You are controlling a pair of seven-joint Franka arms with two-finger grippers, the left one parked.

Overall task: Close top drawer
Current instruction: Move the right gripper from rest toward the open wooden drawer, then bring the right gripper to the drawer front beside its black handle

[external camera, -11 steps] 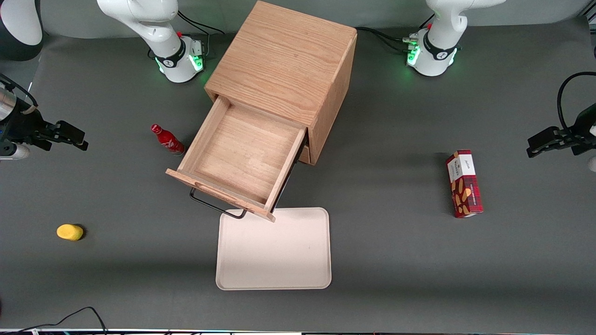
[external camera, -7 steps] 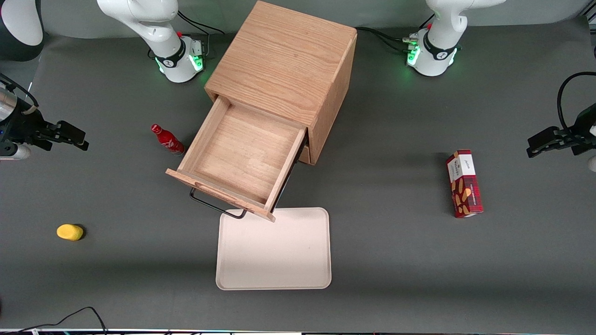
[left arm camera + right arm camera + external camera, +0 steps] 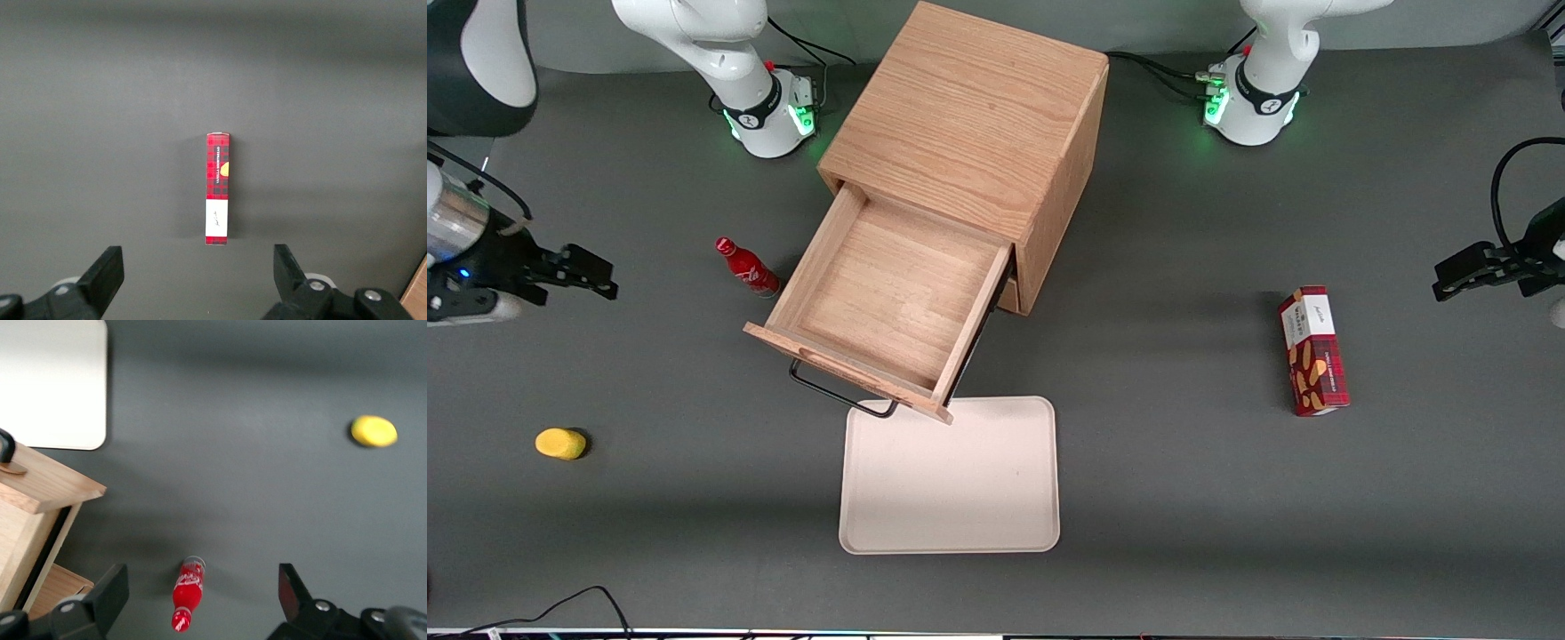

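Observation:
The top drawer [image 3: 889, 293] of the light oak cabinet [image 3: 969, 116] stands pulled far out, an empty shallow wooden tray. Its black wire handle [image 3: 840, 391] sticks out from its front panel, toward the front camera. A corner of that front panel [image 3: 50, 487] shows in the right wrist view. My gripper [image 3: 600, 277] hovers above the table toward the working arm's end, well apart from the drawer, with the red bottle between them. Its fingers [image 3: 110, 590] are spread wide, so the gripper [image 3: 202, 590] is open and holds nothing.
A small red bottle [image 3: 747, 268] [image 3: 188, 593] stands beside the drawer's side wall. A white tray [image 3: 951, 476] [image 3: 53, 387] lies in front of the drawer. A yellow lump [image 3: 560, 443] [image 3: 373, 431] sits nearer the front camera. A red plaid box [image 3: 1312, 349] [image 3: 218, 188] lies toward the parked arm's end.
My gripper has shifted a little toward the cabinet and slightly nearer the front camera. The drawer and the other objects have not moved.

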